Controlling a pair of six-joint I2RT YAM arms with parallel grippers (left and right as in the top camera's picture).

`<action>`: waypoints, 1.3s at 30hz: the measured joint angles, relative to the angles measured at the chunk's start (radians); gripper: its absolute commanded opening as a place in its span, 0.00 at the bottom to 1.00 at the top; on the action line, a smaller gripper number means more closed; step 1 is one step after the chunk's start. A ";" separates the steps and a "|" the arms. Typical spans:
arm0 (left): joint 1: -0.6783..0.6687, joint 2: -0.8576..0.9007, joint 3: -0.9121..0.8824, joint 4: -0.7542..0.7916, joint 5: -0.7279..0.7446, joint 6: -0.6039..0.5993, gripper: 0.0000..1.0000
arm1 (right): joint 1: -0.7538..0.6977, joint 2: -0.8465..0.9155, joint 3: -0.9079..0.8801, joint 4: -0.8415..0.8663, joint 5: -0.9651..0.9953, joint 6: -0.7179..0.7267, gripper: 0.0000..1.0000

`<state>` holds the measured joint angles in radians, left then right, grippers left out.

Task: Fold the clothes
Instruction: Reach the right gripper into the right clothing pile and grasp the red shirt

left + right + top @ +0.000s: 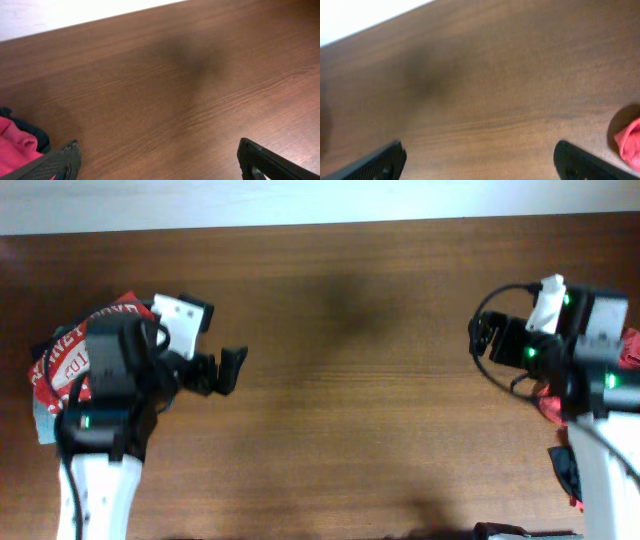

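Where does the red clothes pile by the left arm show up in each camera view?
Overhead: the red clothes pile lies at the left edge, partly under the left arm.
Left wrist: the pile is in the bottom left corner.
Right wrist: not in it; the red cloth at the right edge probably belongs beside the right arm.
Shared landmark: the brown wooden table with its pale far edge.

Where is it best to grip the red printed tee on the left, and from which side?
Likely the tee by its exposed far-left edge, coming down from above: it lies crumpled low on the table, and the left arm covers its right part.
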<state>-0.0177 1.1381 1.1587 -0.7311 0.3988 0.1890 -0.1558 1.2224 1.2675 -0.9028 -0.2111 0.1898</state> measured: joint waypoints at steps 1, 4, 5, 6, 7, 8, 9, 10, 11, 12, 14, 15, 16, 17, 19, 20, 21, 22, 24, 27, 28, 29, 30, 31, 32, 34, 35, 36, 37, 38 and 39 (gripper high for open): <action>0.000 0.038 0.021 -0.003 0.000 0.002 0.99 | -0.001 0.039 0.029 -0.043 -0.004 -0.003 0.99; 0.000 0.105 0.033 -0.016 0.000 0.005 0.99 | -0.002 0.117 0.039 -0.098 -0.010 -0.009 0.99; 0.000 0.129 0.033 -0.024 0.000 0.005 0.99 | -0.005 0.145 0.039 -0.100 -0.006 -0.003 0.99; 0.000 0.146 0.032 -0.027 0.000 0.005 0.99 | -0.013 0.169 0.039 -0.100 0.009 0.015 0.99; 0.000 0.156 0.032 -0.029 0.000 0.005 0.99 | -0.016 0.176 0.039 -0.100 0.015 0.021 0.99; 0.000 0.166 0.033 -0.035 0.000 0.005 0.99 | -0.038 0.190 0.039 -0.101 0.041 0.049 0.99; 0.000 0.170 0.032 -0.040 0.000 0.005 0.99 | -0.064 0.194 0.039 -0.099 0.068 0.076 0.99; 0.000 0.172 0.032 -0.044 0.001 0.005 0.99 | -0.095 0.195 0.039 -0.100 0.086 0.097 0.99; 0.000 0.172 0.032 -0.045 0.006 0.005 0.99 | -0.138 0.195 0.040 -0.100 0.100 0.117 0.99; 0.000 0.172 0.033 -0.045 0.012 0.005 0.99 | -0.184 0.195 0.043 -0.097 0.112 0.132 0.99; 0.000 0.172 0.032 -0.045 0.019 0.005 0.99 | -0.304 0.195 0.049 -0.088 0.132 0.161 0.99; 0.000 0.172 0.033 -0.044 0.021 0.005 0.99 | -0.367 0.195 0.052 -0.087 0.135 0.171 0.99; 0.000 0.172 0.033 -0.043 0.023 0.005 0.99 | -0.410 0.196 0.054 -0.087 0.133 0.178 0.99; 0.000 0.172 0.033 -0.042 0.024 0.005 1.00 | -0.460 0.200 0.056 -0.088 0.133 0.181 0.99; 0.000 0.172 0.033 -0.039 0.027 0.005 0.99 | -0.547 0.217 0.061 -0.091 0.133 0.190 0.99; 0.000 0.172 0.033 -0.035 0.029 0.005 0.99 | -0.588 0.235 0.064 -0.092 0.132 0.196 0.98; 0.000 0.172 0.033 -0.030 0.031 0.005 0.99 | -0.639 0.267 0.066 -0.092 0.134 0.199 0.99; 0.000 0.172 0.033 -0.026 0.031 0.005 0.99 | -0.665 0.288 0.066 -0.092 0.133 0.200 0.99; 0.000 0.172 0.033 -0.017 0.032 0.005 0.99 | -0.717 0.343 0.066 -0.082 0.132 0.202 0.99; 0.000 0.172 0.033 -0.003 0.031 0.005 0.99 | -0.768 0.422 0.066 -0.051 0.133 0.211 0.99; 0.000 0.172 0.033 0.001 0.031 0.005 0.99 | -0.777 0.447 0.066 -0.035 0.132 0.217 0.99; 0.000 0.172 0.033 0.003 0.032 0.005 0.99 | -0.782 0.473 0.066 -0.013 0.133 0.222 0.99; 0.000 0.172 0.033 0.004 0.031 0.005 0.99 | -0.785 0.499 0.066 0.009 0.133 0.225 0.99; 0.000 0.172 0.033 0.005 0.031 0.005 0.99 | -0.785 0.521 0.066 0.029 0.133 0.226 0.99; 0.000 0.172 0.033 0.004 0.032 0.005 0.99 | -0.786 0.541 0.066 0.051 0.133 0.226 0.99; 0.000 0.172 0.033 0.000 0.032 0.005 0.99 | -0.786 0.586 0.066 0.097 0.133 0.225 0.99; 0.000 0.172 0.033 -0.005 0.032 0.005 0.99 | -0.787 0.603 0.066 0.116 0.133 0.226 0.99; 0.000 0.172 0.033 -0.010 0.032 0.005 1.00 | -0.787 0.615 0.066 0.130 0.133 0.226 0.99; 0.000 0.172 0.033 -0.012 0.032 0.005 0.99 | -0.787 0.623 0.066 0.149 0.133 0.224 0.99; 0.000 0.172 0.032 -0.014 0.033 0.005 0.99 | -0.787 0.623 0.066 0.163 0.133 0.222 0.99; 0.000 0.172 0.033 -0.014 0.034 0.005 0.99 | -0.787 0.623 0.066 0.178 0.133 0.217 0.99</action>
<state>-0.0177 1.3102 1.1915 -0.7452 0.4332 0.1940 -0.9432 1.8458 1.3334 -0.7246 -0.0780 0.4065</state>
